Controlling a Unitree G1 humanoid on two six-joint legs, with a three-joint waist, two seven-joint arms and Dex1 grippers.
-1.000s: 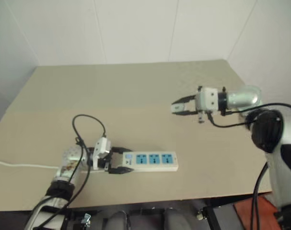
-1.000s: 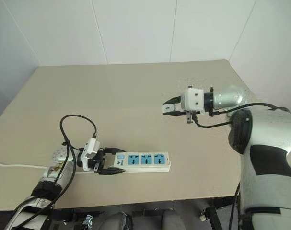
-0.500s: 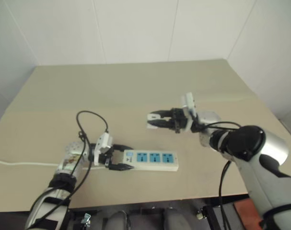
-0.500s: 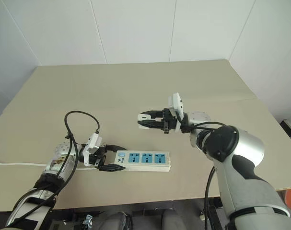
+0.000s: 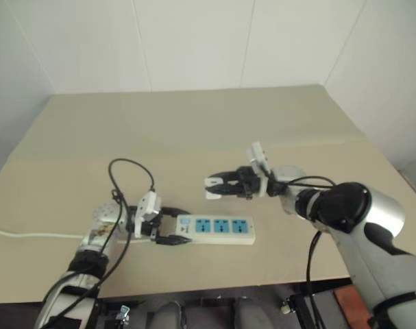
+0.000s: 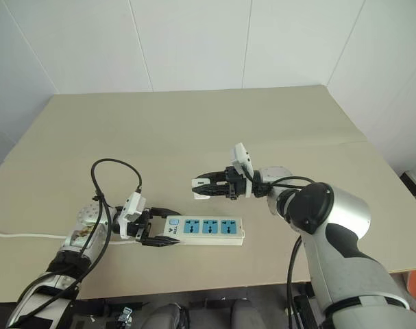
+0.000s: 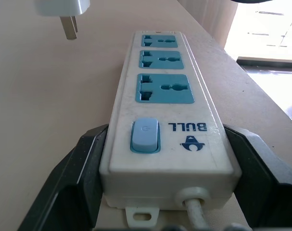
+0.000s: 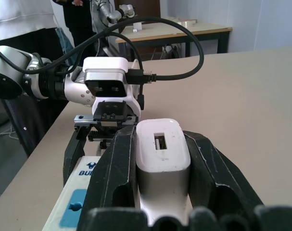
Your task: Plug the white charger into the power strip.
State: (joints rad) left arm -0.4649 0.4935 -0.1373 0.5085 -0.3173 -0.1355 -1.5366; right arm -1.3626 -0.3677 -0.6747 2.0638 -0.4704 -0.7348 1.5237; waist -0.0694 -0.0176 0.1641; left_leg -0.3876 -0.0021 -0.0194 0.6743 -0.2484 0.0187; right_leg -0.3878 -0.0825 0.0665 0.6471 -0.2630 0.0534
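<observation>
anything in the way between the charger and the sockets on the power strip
Nothing visible. The right gripper holds the white charger in the air above the table, beside the power strip. All three blue socket faces are bare, and the left gripper clamps only the switch end.

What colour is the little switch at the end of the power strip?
Light blue. The switch sits on the white power strip, seen best in the left wrist view.
</observation>
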